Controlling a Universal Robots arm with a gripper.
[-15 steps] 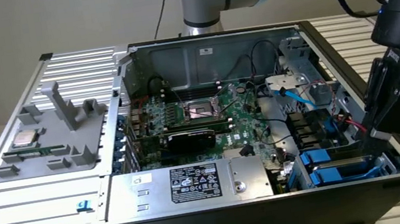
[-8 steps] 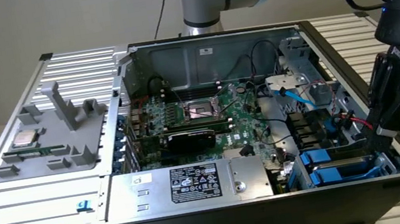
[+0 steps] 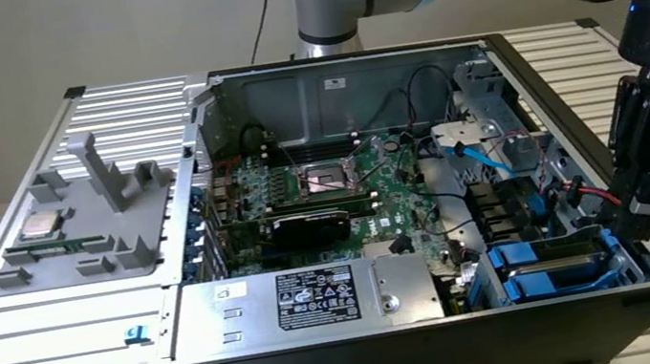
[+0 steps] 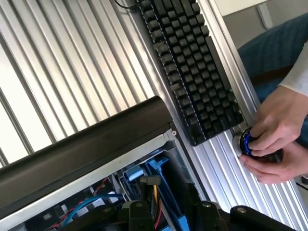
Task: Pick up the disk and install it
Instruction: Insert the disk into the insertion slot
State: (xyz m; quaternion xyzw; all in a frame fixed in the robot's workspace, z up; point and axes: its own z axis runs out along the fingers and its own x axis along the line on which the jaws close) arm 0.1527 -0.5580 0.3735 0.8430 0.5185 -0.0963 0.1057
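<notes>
A: Where's the end effector [image 3: 632, 223]?
B: Low at the exterior view's right, dipped over the rim of the open black steel computer case [image 3: 338, 93], right at the blue drive bay [image 3: 505, 261] in its near corner.
A: And the task's thing?
B: Flat grey-metal, blue-bracketed disk [image 3: 550, 264] is lying in that bay, just beside the end effector. Wrist view has blue plastic plus red + orange cables [image 4: 155, 202] right under the wrist.
A: Gripping it or not?
B: Can't tell. Black housing blocks the contact pt in both views, so grip state unknown.
A: Which step?
B: IMO install, not pick-up: disk's at the bay, not out on the ribbed aluminium worktop [image 3: 62, 318]. Fully seated? Can't say.
A: What does seating call for?
B: Prob. keeping it square to the bay, a gentle push, and staying clear of those cables. Tight corner, case wall v. close.
A: Anything else nearby?
B: Long black keyboard [image 4: 192, 67] on the worktop beside the case, and a person's hand [image 4: 276, 125] on a round black knob w/ blue ring [image 4: 248, 143]. Both well apart from the bay.
</notes>
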